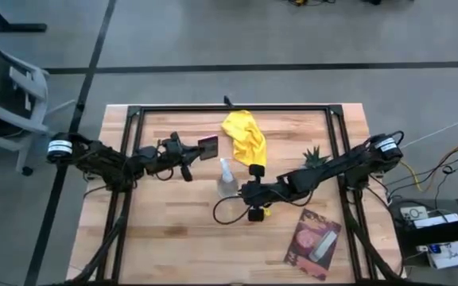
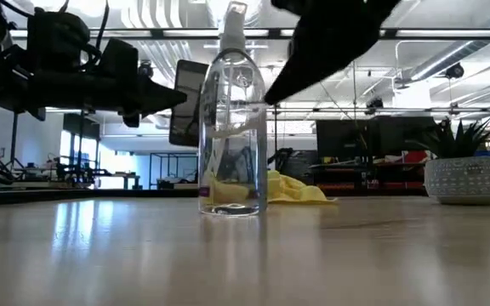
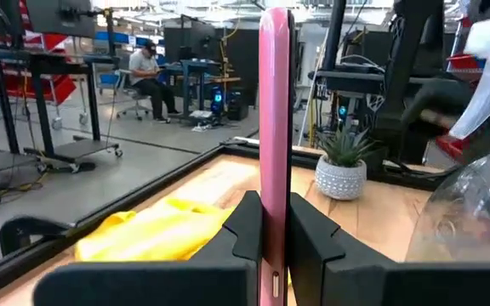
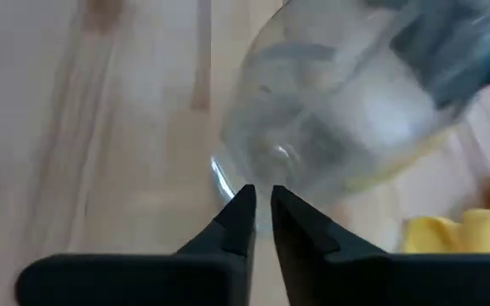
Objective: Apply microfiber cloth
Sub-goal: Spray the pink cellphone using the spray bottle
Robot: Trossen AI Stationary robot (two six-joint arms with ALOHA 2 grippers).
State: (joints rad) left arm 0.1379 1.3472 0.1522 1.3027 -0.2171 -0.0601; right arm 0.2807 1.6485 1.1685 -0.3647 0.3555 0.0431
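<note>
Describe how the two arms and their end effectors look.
Both arms are dark, jointed links. The left arm and right arm each carry a white-labelled cylinder near the base. Black cables loop beside the right end effector. The left end effector has flat, wedge-shaped black fingers.

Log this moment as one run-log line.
left claw: shut on pink phone | right claw: shut, beside spray bottle | microfiber cloth: untouched

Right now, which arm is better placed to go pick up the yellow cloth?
Probably the right. The right tool holds nothing, its fingers nearly closed, just beside the spray bottle near the microfiber cloth. The left tool is clamped on a pink-edged phone, so it is occupied.
</note>
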